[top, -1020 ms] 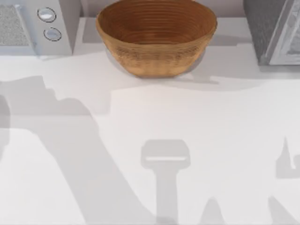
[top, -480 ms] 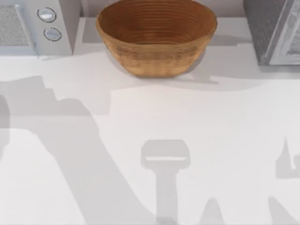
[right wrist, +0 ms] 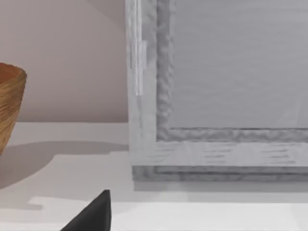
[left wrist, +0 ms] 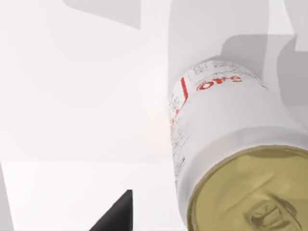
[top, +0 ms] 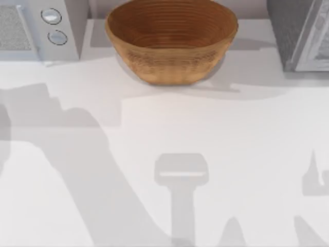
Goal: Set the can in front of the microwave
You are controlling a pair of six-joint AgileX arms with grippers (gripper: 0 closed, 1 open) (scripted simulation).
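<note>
A white tabletop (top: 154, 134) seen from above, crossed by grey shadows; at its far left corner stands the microwave (top: 38, 28), light grey-white with two round silver dials and a mesh door window; a woven brown basket (top: 171, 38) sits at the far middle, well apart from the microwave; a dark grey speckled box (top: 298, 33) stands at the far right corner.

The left arm's wrist camera looks down on the can (left wrist: 231, 144), a white cylinder with red lettering and a dull gold round top; it stands on the tabletop just beside one dark fingertip (left wrist: 115, 214) of the left pincer, apart from it with bare tabletop between; only that one fingertip is in view, so whether the left pincer is open or closed cannot be told, and it grips nothing that can be seen.

The right arm's wrist camera faces the speckled box, close ahead of the right pincer, with the basket's edge off to one side; one dark fingertip (right wrist: 94, 214) of the right pincer shows low over the tabletop; whether this pincer is open or closed cannot be told either.
</note>
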